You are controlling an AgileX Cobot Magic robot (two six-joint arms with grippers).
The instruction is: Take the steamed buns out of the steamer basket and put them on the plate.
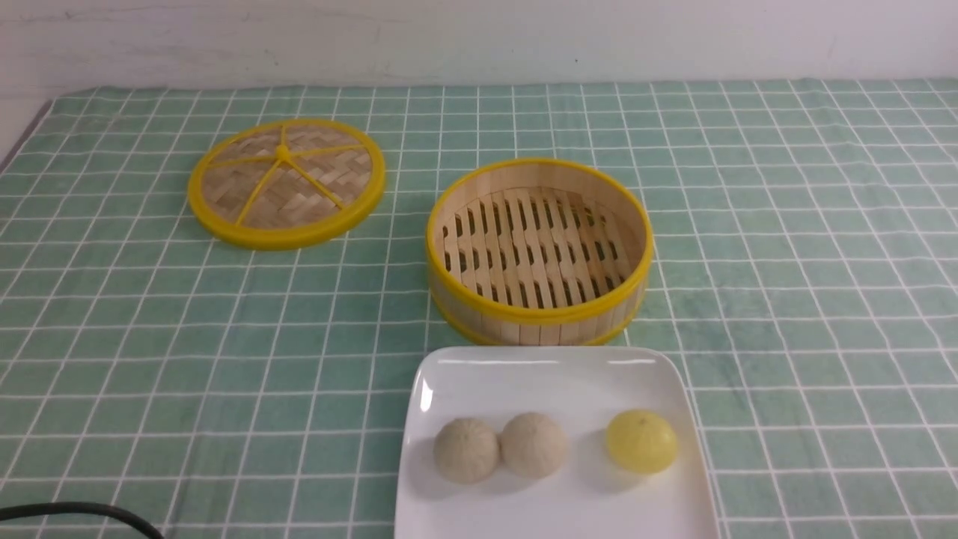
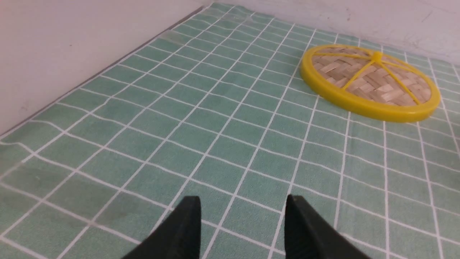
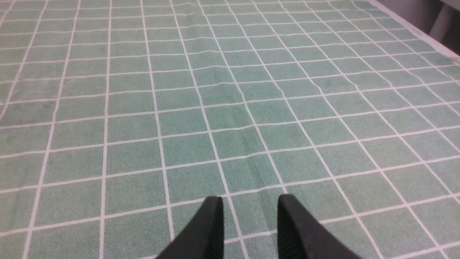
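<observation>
On the plate [image 1: 554, 374], at my edge of the desk [image 1: 786, 262], sit all three: one beige bun [image 1: 465, 449] touching a second beige bun [image 1: 534, 445], w/ the yellow bun [image 1: 641, 441] apart on the R. The steamer basket [image 1: 535, 323], just beyond the plate, shows only bare slats, so I judge the job done. Its lid [image 1: 286, 182] lies flat, well off to the L, so the basket mouth is clear for reaching in.

My left fingers [image 2: 185, 230] are released, nothing btwn them, low over bare checked cloth [image 2: 215, 126]. My right fingers [image 3: 206, 230] are likewise parted and empty. Prob. they're parked wide of the plate because nothing's left to carry.

Front cam gives plate, basket and buns but neither arm. L wrist cam adds the lid from close by and the wall [image 2: 54, 54], no plate. R wrist cam has only cloth and the cloth's edge.
</observation>
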